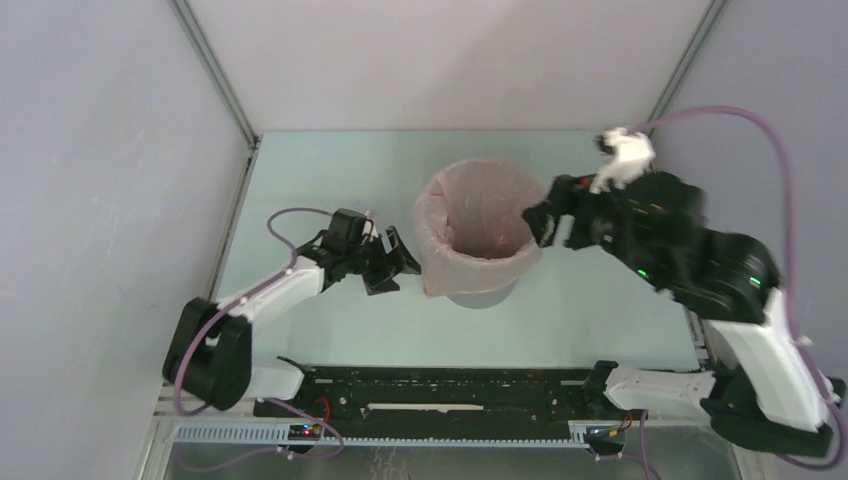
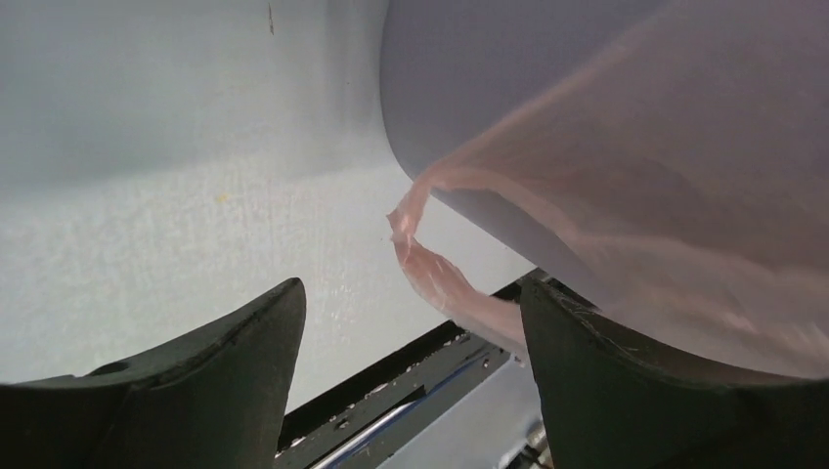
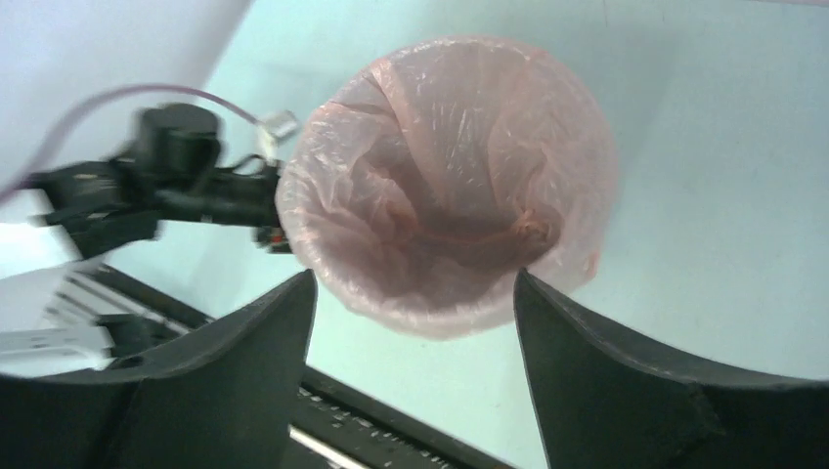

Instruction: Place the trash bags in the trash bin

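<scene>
You are looking into a robot lab, at a small test booth. Plain pale walls (image 1: 100,180) and thin metal posts (image 1: 213,68) are boxing in a light-green table (image 1: 330,170), and two robot arms, the left arm (image 1: 275,288) and the right arm (image 1: 700,255), are sitting bolted to a black rail (image 1: 450,383) at its near edge. Purple cables (image 1: 720,110) are looping off the arms, and little circuit boards (image 1: 305,432) are glowing with tiny lights just below the rail.
</scene>
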